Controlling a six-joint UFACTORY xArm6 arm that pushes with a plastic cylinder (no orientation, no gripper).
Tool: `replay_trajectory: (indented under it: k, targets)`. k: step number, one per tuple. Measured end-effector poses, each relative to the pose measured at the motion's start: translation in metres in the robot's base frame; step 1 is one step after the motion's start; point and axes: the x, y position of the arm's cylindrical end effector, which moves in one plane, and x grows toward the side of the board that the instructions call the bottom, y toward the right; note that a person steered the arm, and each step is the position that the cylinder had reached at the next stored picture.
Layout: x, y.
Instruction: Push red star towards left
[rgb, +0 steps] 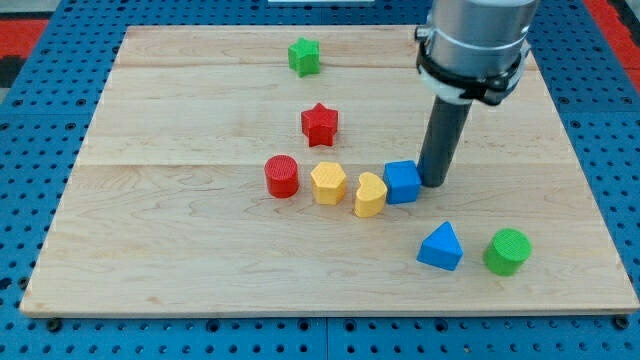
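The red star (319, 124) sits just above frame centre, apart from the others. Below it run a red cylinder (282, 176), two yellow blocks (328, 183) and a blue cube (402, 182). My tip (434, 182), no gripper, touches the cube's right side.

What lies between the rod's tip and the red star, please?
In the camera view, the blue cube lies between my tip and the red star, beside my tip; beyond it the board is bare.

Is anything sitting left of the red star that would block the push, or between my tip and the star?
Nothing visible blocks the left, but the blue cube is between my tip and the star. The board left of the red star is bare. My tip sits lower right, beside the blue cube, with open board only beyond it toward the star.
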Motion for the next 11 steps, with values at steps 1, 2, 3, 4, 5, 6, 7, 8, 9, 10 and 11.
replay_trajectory:
  k: [1,2,3,4,5,6,7,8,9,10,11]
  targets:
    - [-0.008,-0.006]
    - [-0.034,-0.015]
    - [-0.042,-0.058]
    - [-0.021,-0.08]
    - [0.014,-0.059]
    - [0.02,-0.042]
    - [-0.008,-0.046]
    - [-0.019,-0.085]
    - [-0.05,-0.081]
    - [-0.036,-0.037]
    - [0.01,-0.032]
